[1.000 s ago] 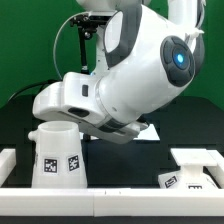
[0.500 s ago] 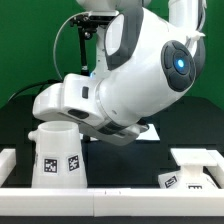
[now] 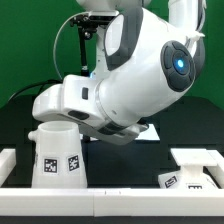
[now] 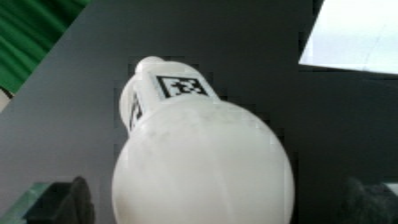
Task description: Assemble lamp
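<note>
Wrist view: bulb (image 4: 199,160) fills the middle of the frame, matte white and rounded. Its narrower neck (image 4: 164,85) points away from the camera and carries two black-and-white square tags (image 4: 180,87). The bulb lies on the black bench (image 4: 214,40). The fingers (image 4: 54,198) are spread, one dark blurred tip on each side of the bulb's fat end. A gap of bench shows between each tip and the bulb, so nothing is pinched and there is no visible contact. A flat white slab (image 4: 356,35) sits on the bench beyond the bulb, off to one side and well apart from it. Cannot tell what that slab is. A green backdrop strip (image 4: 32,40) shows at the far edge.

Exterior view: the glossy white robot arm (image 3: 130,75) takes up most of the frame, bent low over the bench (image 3: 20,115). It hides the fingers and the bulb completely. The lamp shade (image 3: 55,155) stands upright at the exterior view's left, a tapered bucket shape with two tags on its near face, just under the arm's housing. Cannot tell whether they touch. The base (image 3: 170,180) is at the exterior view's right, a small tagged block only partly visible, with a white plate as its top. A white rail (image 3: 110,197) runs along the front edge, and the shade and base are well apart.
</note>
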`<act>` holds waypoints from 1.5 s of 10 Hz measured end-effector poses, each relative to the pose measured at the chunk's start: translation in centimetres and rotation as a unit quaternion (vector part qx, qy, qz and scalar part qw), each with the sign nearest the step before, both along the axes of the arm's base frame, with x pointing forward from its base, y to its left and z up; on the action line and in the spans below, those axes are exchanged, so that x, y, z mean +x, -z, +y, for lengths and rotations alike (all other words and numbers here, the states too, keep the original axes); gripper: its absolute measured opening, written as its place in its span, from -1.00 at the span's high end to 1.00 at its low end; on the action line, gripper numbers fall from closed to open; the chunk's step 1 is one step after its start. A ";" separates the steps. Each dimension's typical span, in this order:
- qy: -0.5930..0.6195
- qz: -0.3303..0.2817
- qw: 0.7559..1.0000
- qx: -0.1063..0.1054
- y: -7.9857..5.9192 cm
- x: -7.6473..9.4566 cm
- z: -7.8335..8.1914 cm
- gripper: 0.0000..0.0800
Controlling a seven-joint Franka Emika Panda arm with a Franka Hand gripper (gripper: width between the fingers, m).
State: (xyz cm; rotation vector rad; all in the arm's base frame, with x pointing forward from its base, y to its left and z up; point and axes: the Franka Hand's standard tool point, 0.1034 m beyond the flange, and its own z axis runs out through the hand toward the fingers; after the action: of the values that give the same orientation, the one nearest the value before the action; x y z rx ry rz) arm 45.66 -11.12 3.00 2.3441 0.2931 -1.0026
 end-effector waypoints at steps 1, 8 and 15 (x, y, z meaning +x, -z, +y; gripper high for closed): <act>0.000 0.001 1.000 0.000 0.0 0.0 0.0 -0.75; -0.019 0.018 0.999 0.020 0.1 0.0 0.0 -0.75; -0.027 0.023 0.999 0.028 0.2 0.1 0.0 -0.75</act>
State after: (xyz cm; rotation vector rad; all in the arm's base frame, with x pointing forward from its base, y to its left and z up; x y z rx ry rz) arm 45.77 -11.08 2.80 2.3525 0.4052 -1.0354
